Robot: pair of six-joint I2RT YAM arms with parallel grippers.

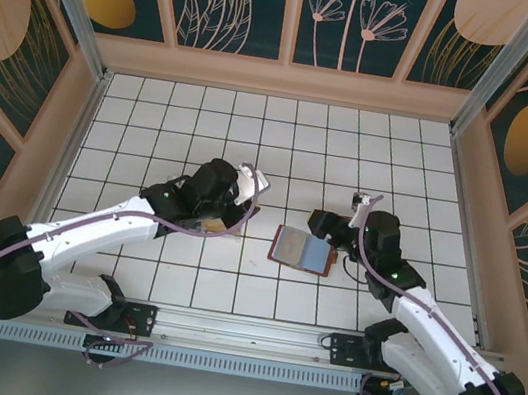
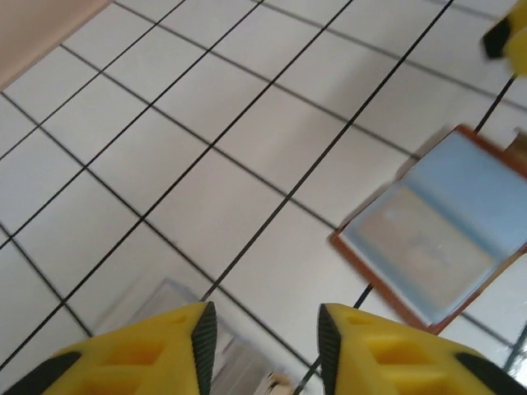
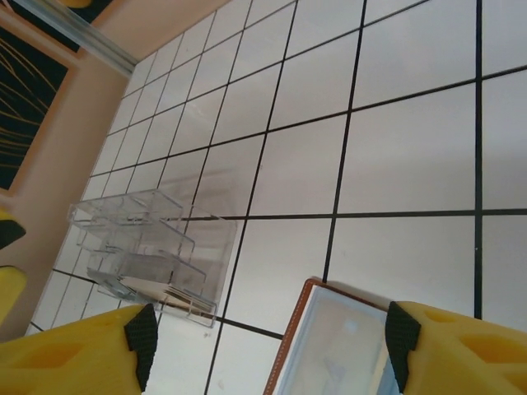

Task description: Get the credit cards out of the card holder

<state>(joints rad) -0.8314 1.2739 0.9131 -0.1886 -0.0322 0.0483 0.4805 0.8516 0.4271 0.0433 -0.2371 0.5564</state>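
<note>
At mid-table, slightly right of centre on the white tiled surface (image 1: 205,127), one card holder (image 1: 304,250) lies opened flat like a book. Its blue-grey inside faces up and a brown edge shows round the border. In the top view its long axis runs left to right with a slight tilt, and the fold crosses it from near to far.

In the left wrist view, one half of the holder carries a pale rectangular patch behind its pocket. Any print on it is too blurred to read.

One clear plastic box (image 3: 148,247) with several compartments stands to the left of the holder and apart from it. A flat pale item lies in its lowest compartment; what it is cannot be told.

Left gripper (image 2: 265,350): it hangs above the far right corner of the box, yellow fingers (image 2: 165,354) parted by a moderate gap with nothing between them.

Right gripper (image 3: 268,354): it sits over the holder's right-hand end, fingers spread wide and clear of the holder, nothing held.

Count: one holder, one box, two grippers.
</note>
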